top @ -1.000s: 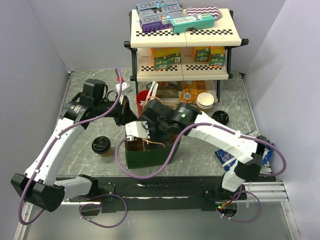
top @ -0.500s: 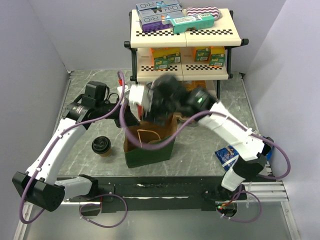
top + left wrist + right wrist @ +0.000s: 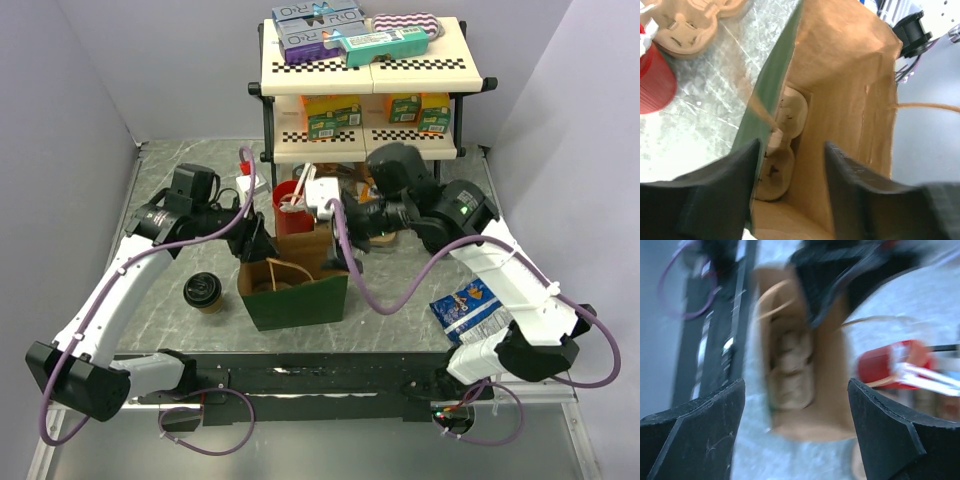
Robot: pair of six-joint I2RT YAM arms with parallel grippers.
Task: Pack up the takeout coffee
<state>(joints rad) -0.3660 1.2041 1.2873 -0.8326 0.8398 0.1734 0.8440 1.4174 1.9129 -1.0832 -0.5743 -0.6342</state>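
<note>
A grey marbled table (image 3: 400, 315) seen from above, with two white robot arms bolted at its near edge. At the back stands a two-tier shelf rack (image 3: 365, 68) holding small boxes.

The left arm (image 3: 120, 290) reaches in from the left, and the right arm (image 3: 510, 270) arches in from the right. Between them, mid-table, stands an open paper bag (image 3: 295, 300), green outside and brown inside, upright with its mouth wide.

The left gripper (image 3: 792, 145) is at the bag's left rim. Its fingers are spread apart, and the bag's green wall stands between them, close to the left finger. The right gripper (image 3: 796, 385) hangs above the bag's far side, near a red cup (image 3: 290, 205) of stirrers. Its fingers are wide apart with nothing between them, and its wrist view is blurred.

At the bottom of the bag lies a moulded pulp cup carrier (image 3: 782, 150). A second pulp carrier (image 3: 695, 20) lies on the table beyond the red cup. A blue snack packet (image 3: 468, 305) lies on the table under the right arm. A stack of pale lidless cups (image 3: 410, 200) stands under the shelf.

The takeout coffee (image 3: 203, 292), a small brown cup with a black lid, stands upright on the table left of the bag. It is outside the bag, apart from it, and neither gripper touches it.
</note>
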